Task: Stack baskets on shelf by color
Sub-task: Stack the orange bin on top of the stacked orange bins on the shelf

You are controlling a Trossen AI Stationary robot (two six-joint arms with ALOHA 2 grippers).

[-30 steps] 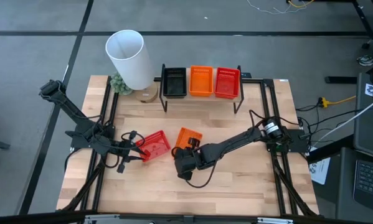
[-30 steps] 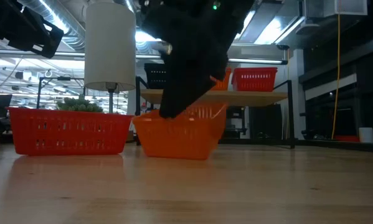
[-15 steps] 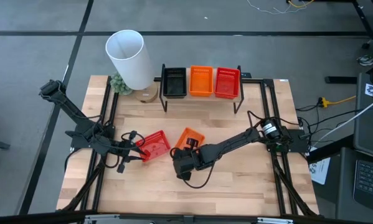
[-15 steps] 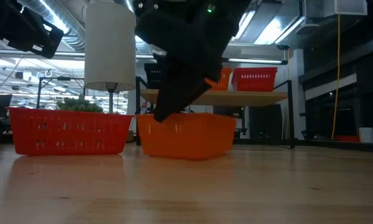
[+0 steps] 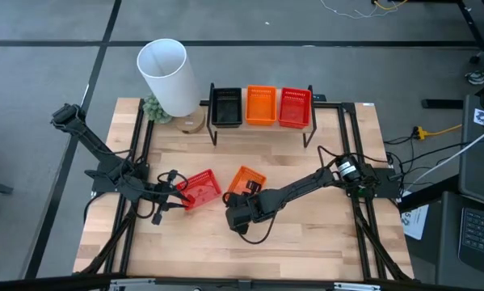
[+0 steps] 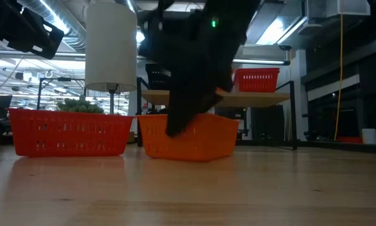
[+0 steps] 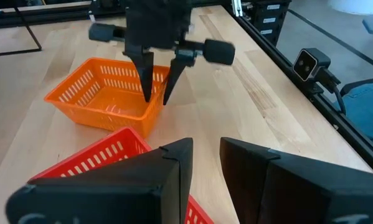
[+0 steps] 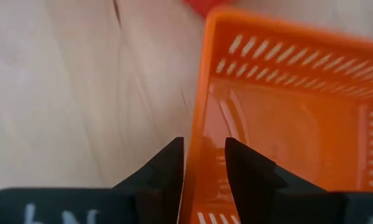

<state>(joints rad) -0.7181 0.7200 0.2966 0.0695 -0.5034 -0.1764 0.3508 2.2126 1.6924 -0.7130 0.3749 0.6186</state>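
Note:
Two baskets stand on their bases on the table: a red basket (image 5: 199,188) (image 6: 68,132) and an orange basket (image 5: 248,178) (image 6: 194,135). My left gripper (image 5: 175,192) (image 7: 206,146) is at the red basket's (image 7: 93,171) left end, with a narrow gap between its fingers. My right gripper (image 5: 243,196) (image 8: 205,165) comes down on the orange basket's near wall and is not yet shut on it. The shelf (image 5: 262,128) at the far edge carries black (image 5: 225,107), orange (image 5: 261,105) and red (image 5: 295,107) baskets. My left gripper is above the red basket's left-end wall (image 7: 195,213). A strip of the wall shows far back between the fingers, and the fingers hide the rest. The basket stands flat on the table. My right gripper straddles the orange basket's near wall (image 8: 198,124), one finger inside (image 8: 245,171) and one outside (image 8: 170,168). It comes from above, slanting from the table's near right. The basket's base is on the table.
A tall white cylinder (image 5: 167,77) and a small plant (image 5: 154,107) stand at the far left, beside the shelf. Bare tabletop (image 5: 306,234) lies along the near side and to the right of the orange basket.
The orange basket, tipped a second ago, has turned a little on the table and now sits level. My right gripper has shifted slightly toward the table's right with it.

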